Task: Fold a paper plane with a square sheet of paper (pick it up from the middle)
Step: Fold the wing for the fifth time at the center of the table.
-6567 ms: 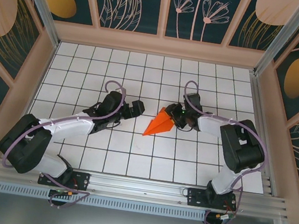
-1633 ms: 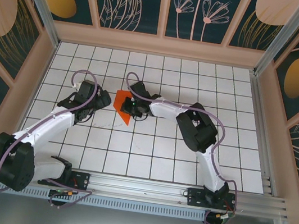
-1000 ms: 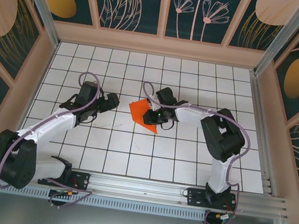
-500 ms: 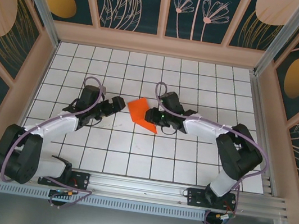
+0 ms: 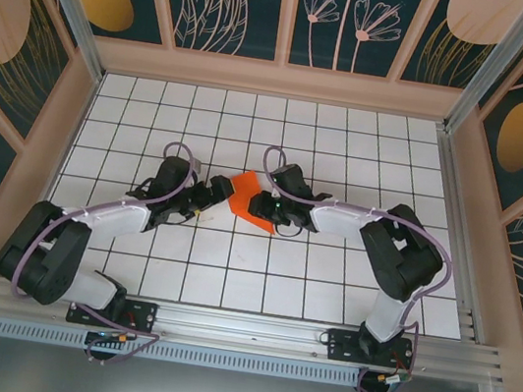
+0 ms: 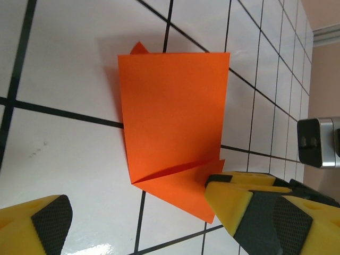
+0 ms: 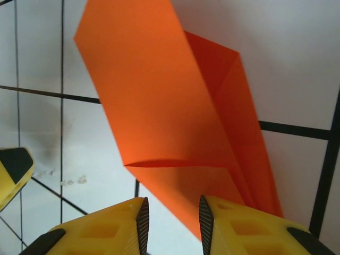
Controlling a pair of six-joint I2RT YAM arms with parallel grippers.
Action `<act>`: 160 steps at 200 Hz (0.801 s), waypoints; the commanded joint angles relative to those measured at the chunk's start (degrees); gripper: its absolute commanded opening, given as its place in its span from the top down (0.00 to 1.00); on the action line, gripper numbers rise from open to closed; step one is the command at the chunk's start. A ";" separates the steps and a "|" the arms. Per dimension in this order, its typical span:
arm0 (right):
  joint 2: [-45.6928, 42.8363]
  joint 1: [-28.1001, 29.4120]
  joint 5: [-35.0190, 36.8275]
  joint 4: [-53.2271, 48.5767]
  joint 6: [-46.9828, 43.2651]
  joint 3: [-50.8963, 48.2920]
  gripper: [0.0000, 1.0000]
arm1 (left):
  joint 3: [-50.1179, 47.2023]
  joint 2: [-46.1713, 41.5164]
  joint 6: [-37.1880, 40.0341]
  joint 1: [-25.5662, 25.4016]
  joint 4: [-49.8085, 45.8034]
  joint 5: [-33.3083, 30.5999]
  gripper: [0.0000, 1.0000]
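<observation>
Paper (image 5: 244,197) lies on the tabletop (image 5: 350,140) between the two tools, just ahead of each.

Left tool (image 6: 135,204): jaws wide apart, nothing in them. Neither finger (image 6: 255,207) covers the paper.

Right tool (image 7: 173,204): jaws a narrow gap apart, wider than the paper is thick. The paper's near edge runs into that gap and behind the fingers, end cut off. Pads on the paper or not, can't tell. In the top view this tool's body hides the paper's side nearest it.

Paper: thin, matte, bright orange, plain. Folded in layers:
- flat top panel with straight edges
- diagonal crease on the side near the left tool, with a pointed flap sticking out below it
- small tip peeking past the far edge
- seen from the right wrist, the top layer bows up off the lower ones, with a darker fold inside

Fingers: yellow plastic, black pads. Tabletop: glossy white tiles, black grid lines, faint scuff marks (image 6: 38,151). Grey metal block (image 6: 317,142) beyond the paper from the left tool, cut off, can't identify.
</observation>
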 commanded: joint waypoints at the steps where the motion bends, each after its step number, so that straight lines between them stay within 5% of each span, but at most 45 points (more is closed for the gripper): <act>1: 1.45 -1.36 -1.27 2.87 1.08 1.05 0.67 | 0.58 1.77 -3.10 -1.09 3.76 1.05 0.02; 160: 1.75 -9.99 -18.95 21.65 11.13 -12.91 0.67 | 2.82 13.64 -15.13 -4.78 15.44 6.69 0.41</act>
